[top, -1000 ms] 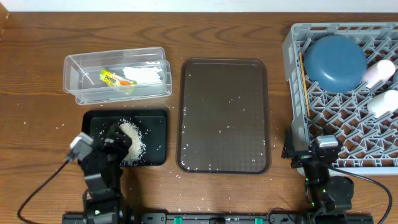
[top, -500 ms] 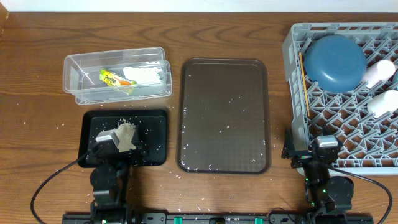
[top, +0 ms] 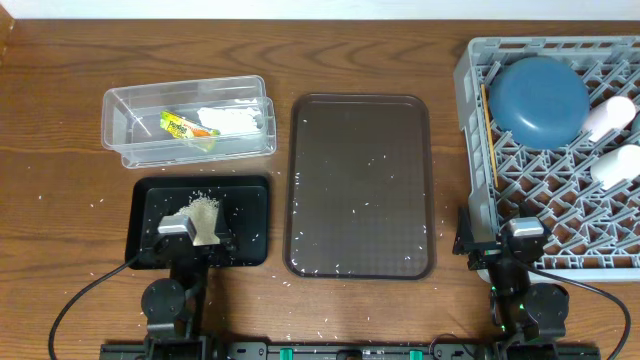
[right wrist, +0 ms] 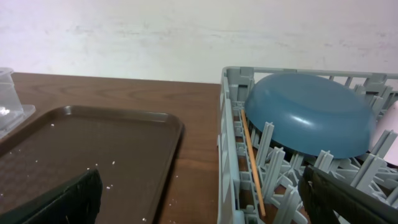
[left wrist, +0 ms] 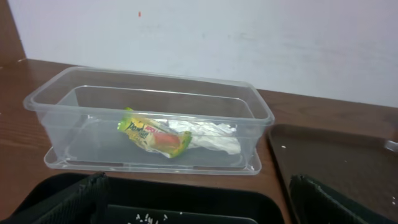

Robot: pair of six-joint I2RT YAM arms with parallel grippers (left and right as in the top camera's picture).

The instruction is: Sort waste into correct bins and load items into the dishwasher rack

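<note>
Left gripper [left wrist: 199,186] is positioned over the near end of the black tray [top: 252,200], jaws spread wide and empty. Right gripper [right wrist: 200,182] sits by the near-left corner of the grey rack [top: 470,80], jaws likewise spread and empty. Rice pile [top: 205,215] lies in the black tray. Snack wrapper [left wrist: 152,134] and napkin [left wrist: 211,138] lie touching in the clear tub [top: 120,108]. The rack holds the dark-blue bowl [top: 540,100], chopsticks [top: 490,135], pink cup [top: 610,115] and white cup [top: 618,163]. Stray grains dot the brown tray [top: 360,185] and counter [top: 60,200].
</note>
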